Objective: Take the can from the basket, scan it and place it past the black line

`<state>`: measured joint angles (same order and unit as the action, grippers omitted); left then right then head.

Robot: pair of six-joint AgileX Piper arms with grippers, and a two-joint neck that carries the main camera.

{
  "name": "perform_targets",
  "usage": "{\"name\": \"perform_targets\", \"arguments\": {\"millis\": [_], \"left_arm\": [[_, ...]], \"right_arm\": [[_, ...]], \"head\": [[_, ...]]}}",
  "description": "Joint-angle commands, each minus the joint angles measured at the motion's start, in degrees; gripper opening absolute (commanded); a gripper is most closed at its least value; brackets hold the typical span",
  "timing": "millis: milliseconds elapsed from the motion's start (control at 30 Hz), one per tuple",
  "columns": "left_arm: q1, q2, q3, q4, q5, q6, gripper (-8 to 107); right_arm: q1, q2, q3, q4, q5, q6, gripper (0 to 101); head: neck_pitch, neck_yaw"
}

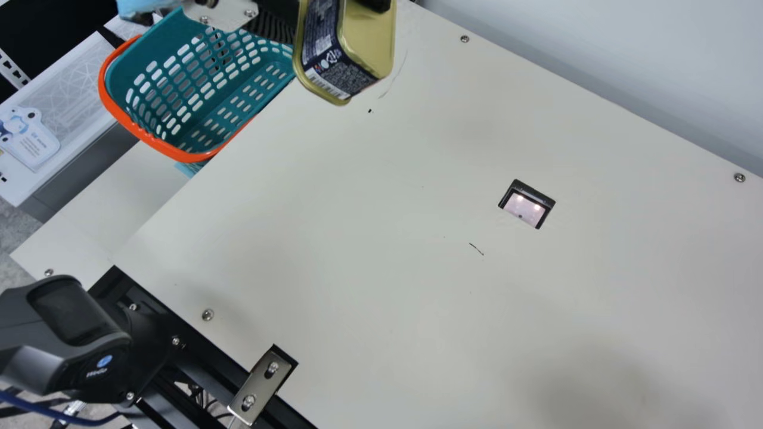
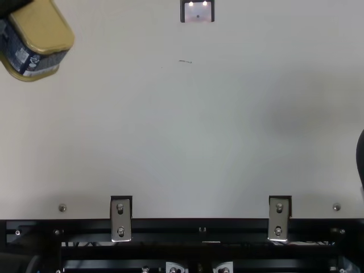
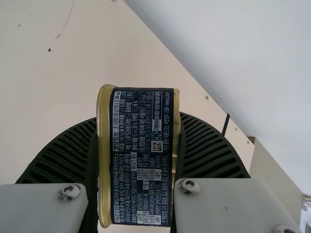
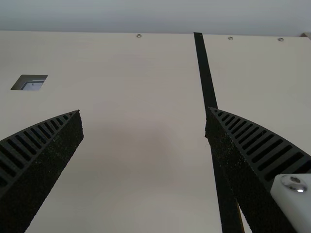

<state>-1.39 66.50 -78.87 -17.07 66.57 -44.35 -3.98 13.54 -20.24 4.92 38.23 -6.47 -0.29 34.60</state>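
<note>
Gold can [image 1: 363, 44] end rightward, main view | long axis along left claw [image 1: 334, 21] gripping it | right claw [image 4: 144, 112] wide

Can [image 1: 346, 65]: wht print [image 3: 141, 179], barcode [image 1: 326, 83]; blk arm [image 1: 71, 351]: logo [image 1: 104, 361] w/ lettering [image 1: 96, 372]; card [image 1: 27, 140]: sm. txt [image 1: 37, 146].

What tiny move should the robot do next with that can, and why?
Probably carry the can toward the lit scanner window in the table: the left tool grips it clear of the basket, but it isn't over that window.
</note>
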Motion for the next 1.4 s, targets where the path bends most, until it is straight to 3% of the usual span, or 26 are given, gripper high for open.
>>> {"name": "perform_targets", "arguments": {"millis": [0, 1033, 1367], "left_arm": [[-0.2, 0.0, -0.3, -0.5, 0.5, -0.4, 10], [-0.7, -0.4, -0.3, -5.9, 3.3, -5.1, 10], [-0.8, -0.6, -0.1, -6.1, 3.3, -6.7, 10]], "right_arm": [[0.0, 0.0, 0.0, 0.0, 0.0, 0.0, 101], [0.0, 0.0, 0.0, 0.0, 0.0, 0.0, 101], [0.0, 0.0, 0.0, 0.1, 0.0, 0.0, 101]], "head": [[-1.6, 0.6], [-1.6, 0.5], [-2.4, -4.8]]}}
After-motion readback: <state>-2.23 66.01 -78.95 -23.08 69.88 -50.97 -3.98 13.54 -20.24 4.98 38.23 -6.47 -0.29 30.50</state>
